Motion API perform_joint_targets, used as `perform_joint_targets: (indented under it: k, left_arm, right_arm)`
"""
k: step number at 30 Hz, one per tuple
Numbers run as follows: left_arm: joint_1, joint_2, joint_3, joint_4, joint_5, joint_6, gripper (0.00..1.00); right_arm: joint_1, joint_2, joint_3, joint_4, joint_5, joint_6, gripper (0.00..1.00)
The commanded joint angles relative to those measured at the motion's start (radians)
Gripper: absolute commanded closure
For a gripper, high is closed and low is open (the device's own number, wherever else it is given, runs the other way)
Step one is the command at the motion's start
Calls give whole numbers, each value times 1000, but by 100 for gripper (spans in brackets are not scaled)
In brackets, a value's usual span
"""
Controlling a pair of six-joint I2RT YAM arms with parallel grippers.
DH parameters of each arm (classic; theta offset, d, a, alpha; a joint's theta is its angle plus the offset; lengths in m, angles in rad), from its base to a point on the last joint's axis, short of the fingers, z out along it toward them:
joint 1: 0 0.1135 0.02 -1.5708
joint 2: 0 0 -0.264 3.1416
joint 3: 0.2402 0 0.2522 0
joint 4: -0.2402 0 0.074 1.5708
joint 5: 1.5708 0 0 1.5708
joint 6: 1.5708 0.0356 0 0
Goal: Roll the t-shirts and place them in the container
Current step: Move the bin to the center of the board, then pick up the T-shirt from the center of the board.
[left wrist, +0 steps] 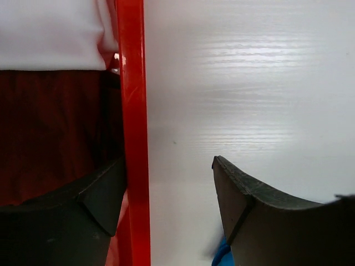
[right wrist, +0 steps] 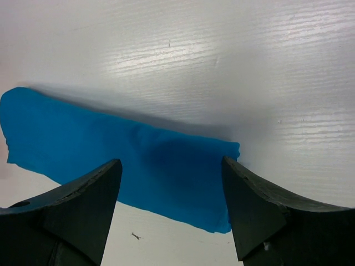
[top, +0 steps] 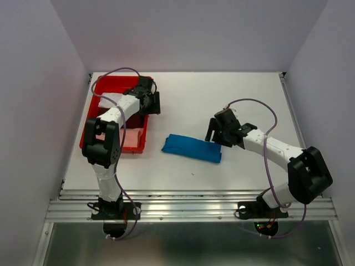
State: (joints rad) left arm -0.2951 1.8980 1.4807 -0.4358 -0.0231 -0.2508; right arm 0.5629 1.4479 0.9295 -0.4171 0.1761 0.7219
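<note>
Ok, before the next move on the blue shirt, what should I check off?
1. The right gripper is open: ok.
2. It hangs over one end of the blue shirt: ok.
3. The blue shirt lies clear of the tray: ok.
4. The left gripper is free: not ok, its fingers straddle the tray's rim.
5. The left gripper is at the blue shirt: not ok.
6. The blue shirt is rolled tight: not ok.

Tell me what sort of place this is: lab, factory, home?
Probably a robotics lab test cell, not a home: a white table boxed in by plain walls, left arm and right arm bolted to an aluminium rail, and a blue t-shirt and red tray staged as props.
</note>
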Motion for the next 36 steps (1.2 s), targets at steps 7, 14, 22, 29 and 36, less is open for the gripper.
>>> perform_joint_targets:
  k: [7,14,22,29,36]
  left_arm:
    - [-90,3,102,-59,62,-21,28]
    - [-134,-97,200,-161,-89,-16,26]
    - [-145,-171,239,-181,-61,-36,25]
    - [-148,-165,239,-178,-31,-53,25]
    - [-150,-149,237,-178,-25,-58,26]
  right_arm:
    - [-34,-67,-63,21,-27,30,22]
    - [-115,-127,-141,29,-85,59,22]
    - [-175,-176,-308,188,-305,146,22]
    - [-175,-230,-421,239,-381,238,22]
    - [-175,-332,-457,262,-412,248,20]
